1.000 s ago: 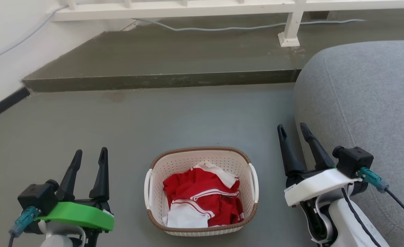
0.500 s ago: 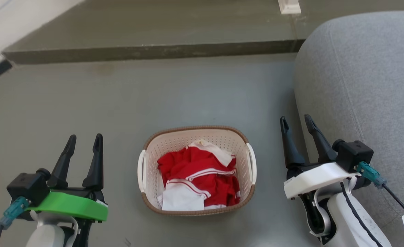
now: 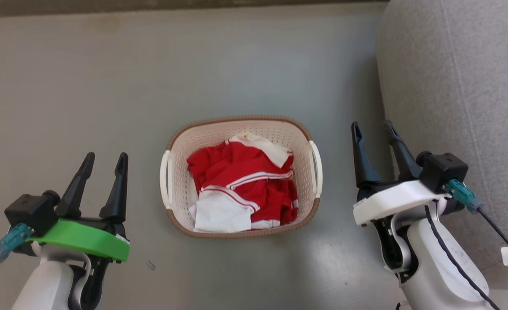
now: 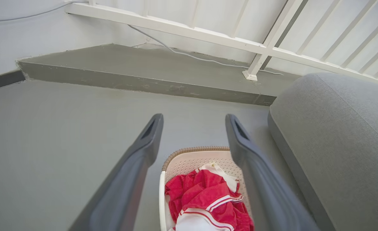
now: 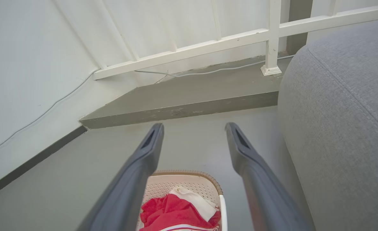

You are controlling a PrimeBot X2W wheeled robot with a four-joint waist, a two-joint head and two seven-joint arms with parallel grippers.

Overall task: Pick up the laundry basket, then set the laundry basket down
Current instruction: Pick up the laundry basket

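Head view: the laundry basket lies between left gripper and right gripper, jaws spread, empty; bring both inward evenly onto the side handles before closing.

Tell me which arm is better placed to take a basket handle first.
Left, marginally. Both the left gripper and the right gripper stand open beside the laundry basket, but the sofa crowds the right one.

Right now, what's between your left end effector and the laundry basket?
Nothing: the head view shows bare grey floor between the left end effector and the laundry basket.
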